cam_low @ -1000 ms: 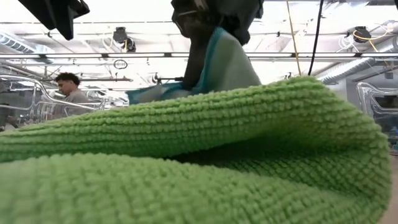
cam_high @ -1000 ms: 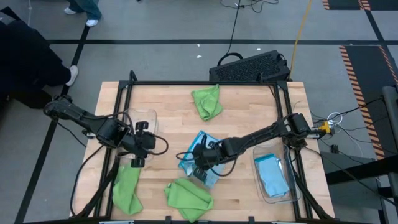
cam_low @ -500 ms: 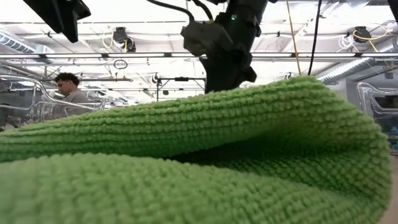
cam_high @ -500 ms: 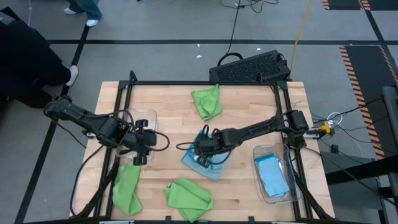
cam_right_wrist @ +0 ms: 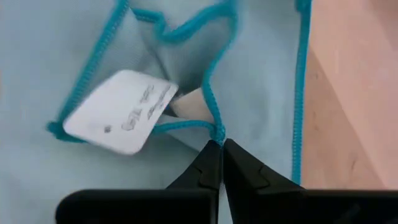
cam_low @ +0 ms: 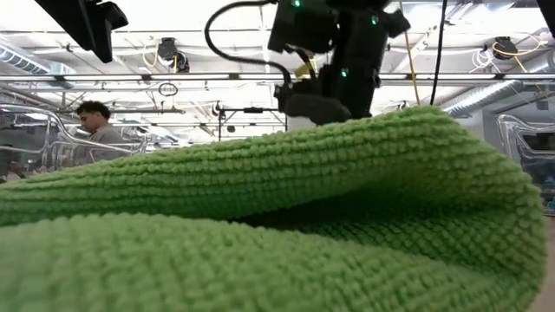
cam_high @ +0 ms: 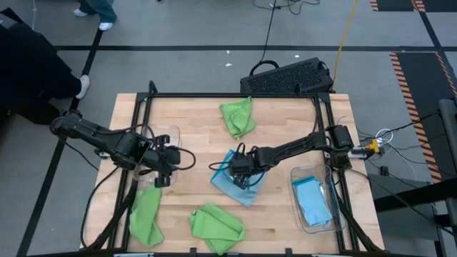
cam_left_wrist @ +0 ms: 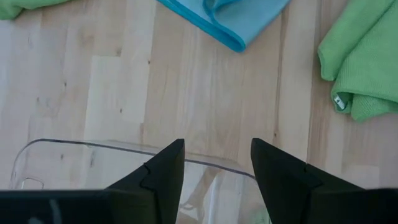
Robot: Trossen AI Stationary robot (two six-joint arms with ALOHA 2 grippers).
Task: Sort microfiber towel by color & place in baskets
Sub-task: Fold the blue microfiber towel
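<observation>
A light blue towel (cam_high: 241, 187) lies spread at mid-table, its white tag (cam_right_wrist: 118, 112) showing. My right gripper (cam_high: 239, 165) (cam_right_wrist: 219, 146) is down on it, shut. Three lime green towels lie on the table: far (cam_high: 238, 116), near left (cam_high: 145, 218) and near middle (cam_high: 216, 227); the last fills the low view (cam_low: 277, 225). Another blue towel (cam_high: 314, 201) rests in the right clear basket (cam_high: 295, 203). My left gripper (cam_high: 166, 163) (cam_left_wrist: 217, 146) hovers open over the near rim of the left clear basket (cam_high: 163, 137) (cam_left_wrist: 74, 146). My right gripper pinches the blue towel's darker stitched hem (cam_right_wrist: 214, 124) between its two fingertips, where the edge is puckered beside the white tag. It comes from above, slanting from the table's right. The towel lies on the table around the hold; one layer or several, I cannot tell.
A black perforated crate (cam_high: 289, 77) sits past the table's far edge. Black frame rails run along the table's left and right sides. Bare wood shows between the towels. A person (cam_low: 100, 121) is in the room beyond.
My right gripper has moved toward the table's far edge and a little right, staying shut on the blue towel. The towel, first bunched and raised under the gripper, has been drawn along and now lies spread flatter on the table. My left gripper has shifted slightly right.
</observation>
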